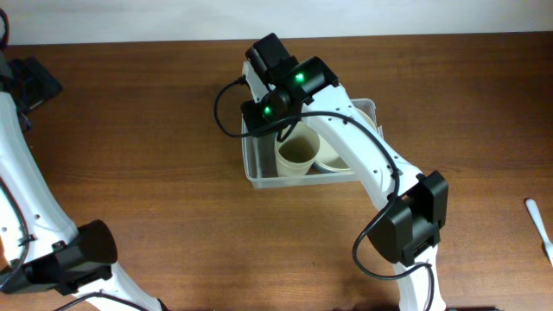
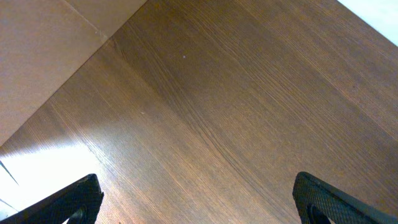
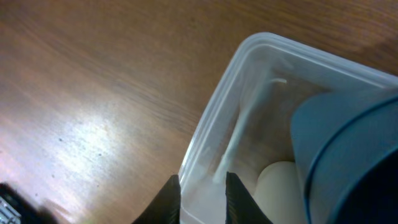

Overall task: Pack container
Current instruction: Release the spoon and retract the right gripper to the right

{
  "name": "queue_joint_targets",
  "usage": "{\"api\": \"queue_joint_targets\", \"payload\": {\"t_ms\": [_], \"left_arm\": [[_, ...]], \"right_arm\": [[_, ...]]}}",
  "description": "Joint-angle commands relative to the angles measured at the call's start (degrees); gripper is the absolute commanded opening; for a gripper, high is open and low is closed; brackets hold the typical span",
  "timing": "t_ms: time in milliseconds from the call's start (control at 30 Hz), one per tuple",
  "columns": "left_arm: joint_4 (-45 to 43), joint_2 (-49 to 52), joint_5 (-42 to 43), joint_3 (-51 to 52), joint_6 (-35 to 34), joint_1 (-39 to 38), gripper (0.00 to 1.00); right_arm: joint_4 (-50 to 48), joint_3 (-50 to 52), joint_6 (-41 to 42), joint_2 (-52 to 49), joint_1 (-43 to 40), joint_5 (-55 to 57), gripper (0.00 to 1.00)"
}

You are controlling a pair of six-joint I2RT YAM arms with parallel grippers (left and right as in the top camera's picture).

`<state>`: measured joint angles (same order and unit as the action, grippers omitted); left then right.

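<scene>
The clear plastic container [image 1: 259, 175] stands at the table's middle. A cream bowl [image 1: 298, 154] and a blue cup [image 1: 334, 157] lie inside it. In the right wrist view the container's rim [image 3: 214, 106] runs up the frame, with the blue cup [image 3: 348, 149], a cream cup [image 3: 280, 186] and a white utensil [image 3: 239, 134] inside. My right gripper [image 3: 202, 186] straddles the left wall at the rim, one finger outside and one inside, opening. My left gripper [image 2: 198, 186] is open over bare wood at the far left.
A white utensil [image 1: 537, 226] lies at the table's right edge. My right arm [image 1: 371, 164] crosses over the container from the front right. My left arm [image 1: 34, 216] stands along the left edge.
</scene>
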<state>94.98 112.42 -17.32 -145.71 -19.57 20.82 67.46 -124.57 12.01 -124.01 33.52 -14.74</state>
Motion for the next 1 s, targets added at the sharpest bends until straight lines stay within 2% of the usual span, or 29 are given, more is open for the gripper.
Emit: {"api": "queue_joint_targets", "payload": {"t_ms": [0, 100, 267, 533, 633, 767, 900, 933, 967], "left_arm": [[0.09, 0.68, 0.04, 0.44, -0.76, 0.35, 1.0], [0.15, 0.68, 0.02, 0.44, -0.76, 0.35, 1.0], [0.24, 0.68, 0.0, 0.44, -0.76, 0.33, 1.0], [0.24, 0.68, 0.0, 0.44, -0.76, 0.33, 1.0], [0.24, 0.72, 0.02, 0.44, -0.76, 0.35, 1.0], [0.24, 0.72, 0.0, 0.44, -0.76, 0.33, 1.0], [0.24, 0.72, 0.0, 0.44, -0.76, 0.35, 1.0], [0.24, 0.72, 0.0, 0.44, -0.76, 0.35, 1.0], [0.24, 0.72, 0.0, 0.44, -0.76, 0.35, 1.0]], "right_arm": [[-0.57, -0.72, 0.31, 0.0, -0.55, 1.92, 0.3], [-0.52, -3.41, -2.45, 0.02, -0.68, 1.95, 0.47], [-0.22, -11.52, -6.08, 0.11, -1.25, 1.97, 0.65], [2.93, -27.69, -6.03, 0.33, -6.8, 1.97, 0.68], [6.27, -33.64, -6.03, 0.33, -10.97, 5.38, 0.76], [17.86, -41.72, -6.21, 0.66, -21.59, 18.21, 0.78], [29.88, -45.18, -11.58, 0.85, -33.2, 18.4, 0.83], [29.88, -44.63, -11.58, 1.18, -35.93, 17.49, 0.81], [29.88, -43.98, -11.78, 1.68, -38.95, 14.91, 0.85]]}}
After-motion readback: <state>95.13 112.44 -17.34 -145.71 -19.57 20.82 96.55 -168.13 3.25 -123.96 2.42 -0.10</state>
